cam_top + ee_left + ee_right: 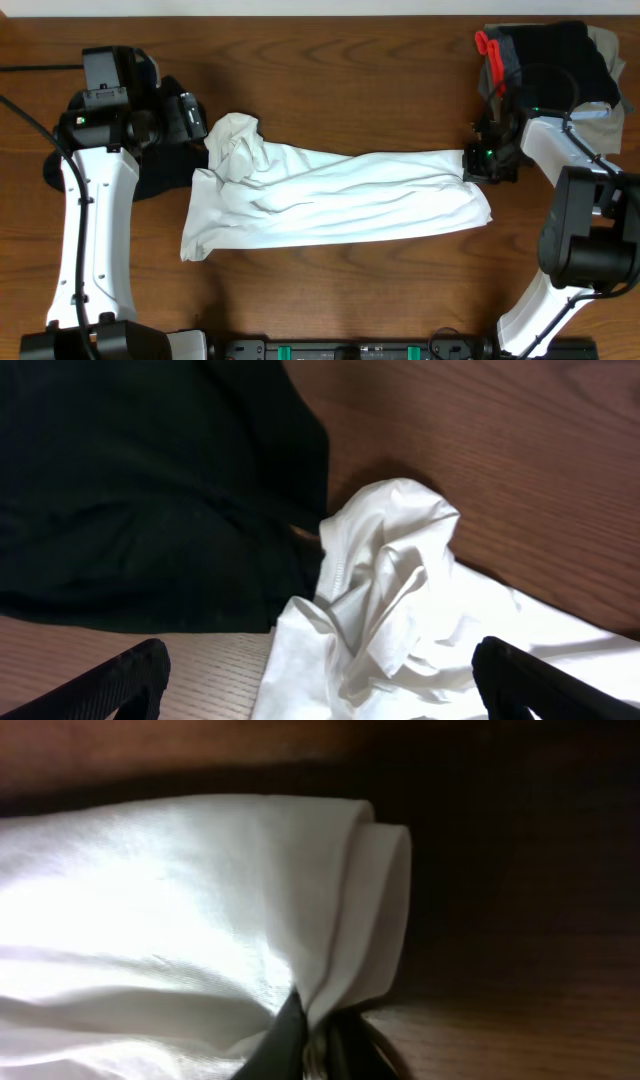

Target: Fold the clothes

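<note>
Grey garment sits near right gripper pinching T-shirt.

Overhead, my left arm covers part of the black garment. In the right wrist view the lower edge cuts off my right end effector; the white T-shirt runs off left and below.

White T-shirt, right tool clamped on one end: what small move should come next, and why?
Probably lower the open left tool onto the bunched end and close. The right tool pinches the white T-shirt at its opposite edge, while the left one hovers, holding nothing; two grips would let the shirt be stretched flat.
</note>
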`<state>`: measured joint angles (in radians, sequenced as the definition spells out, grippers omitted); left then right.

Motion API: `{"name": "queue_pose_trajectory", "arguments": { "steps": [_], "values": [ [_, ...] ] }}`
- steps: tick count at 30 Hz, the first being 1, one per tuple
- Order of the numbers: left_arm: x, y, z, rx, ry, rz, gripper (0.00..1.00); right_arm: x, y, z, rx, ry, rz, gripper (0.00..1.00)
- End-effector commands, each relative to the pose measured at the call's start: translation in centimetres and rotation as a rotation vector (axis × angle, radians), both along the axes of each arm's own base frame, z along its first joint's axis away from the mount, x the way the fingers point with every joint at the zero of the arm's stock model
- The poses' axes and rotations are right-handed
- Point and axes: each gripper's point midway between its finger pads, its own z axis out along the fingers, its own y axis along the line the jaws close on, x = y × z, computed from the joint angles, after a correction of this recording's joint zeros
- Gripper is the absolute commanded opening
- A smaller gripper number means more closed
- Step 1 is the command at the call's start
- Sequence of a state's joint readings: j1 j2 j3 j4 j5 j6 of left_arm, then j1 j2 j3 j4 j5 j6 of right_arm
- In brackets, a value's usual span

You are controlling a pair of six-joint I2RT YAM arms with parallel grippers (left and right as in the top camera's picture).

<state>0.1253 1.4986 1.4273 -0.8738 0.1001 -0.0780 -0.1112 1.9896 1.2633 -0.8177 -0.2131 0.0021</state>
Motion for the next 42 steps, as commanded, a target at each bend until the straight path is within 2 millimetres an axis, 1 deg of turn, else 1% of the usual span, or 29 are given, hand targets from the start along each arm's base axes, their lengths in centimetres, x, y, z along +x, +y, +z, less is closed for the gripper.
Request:
{"name": "queue_pose_trajectory", "arguments": {
  "steps": [1,4,6,10,13,14,19,23,26,32,38,42],
  "values": [
    [0.2,0.7,0.5,0.031,-0.007,0.015,0.98,-0.6,-0.2,-2.2,0.048,0.062,-0.004,0.01],
    [0.1,0.9,0.4,0.04,-0.005,0.02,0.98,0.4,-1.2,-0.5,0.049,0.043,-0.004,0.01],
    [0.1,0.9,0.4,0.04,-0.005,0.02,0.98,0.8,-1.5,0.4,0.058,0.032,0.002,0.01],
    [0.1,0.9,0.4,0.04,-0.005,0.021,0.98,1.7,-2.4,2.9,0.057,-0.003,0.012,0.01],
    [0.1,0.9,0.4,0.04,-0.005,0.021,0.98,2.4,-3.2,4.9,0.047,-0.046,0.019,0.01],
    [0.1,0.9,0.4,0.04,-0.005,0.021,0.98,2.7,-3.6,6.0,0.042,-0.07,0.017,0.01],
    [0.2,0.9,0.5,0.04,-0.006,0.021,0.98,3.2,-4.1,9.1,0.054,-0.135,0.039,0.01],
    [0.2,0.9,0.5,0.04,-0.006,0.021,0.98,3.0,-3.6,10.7,0.073,-0.138,0.056,0.01],
    [0.2,0.9,0.5,0.039,-0.006,0.02,0.98,3.1,-2.1,11.3,0.126,-0.146,0.077,0.01],
    [0.2,0.9,0.5,0.039,-0.006,0.02,0.98,3.3,2.1,11.5,0.159,-0.15,0.167,0.01],
    [0.2,0.9,0.4,0.039,-0.005,0.02,0.98,3.5,7.9,11.6,0.171,-0.156,0.258,0.01],
    [0.2,0.9,0.4,0.039,-0.005,0.02,0.98,2.7,12.1,11.6,0.175,-0.151,0.343,0.01]
  ]
}}
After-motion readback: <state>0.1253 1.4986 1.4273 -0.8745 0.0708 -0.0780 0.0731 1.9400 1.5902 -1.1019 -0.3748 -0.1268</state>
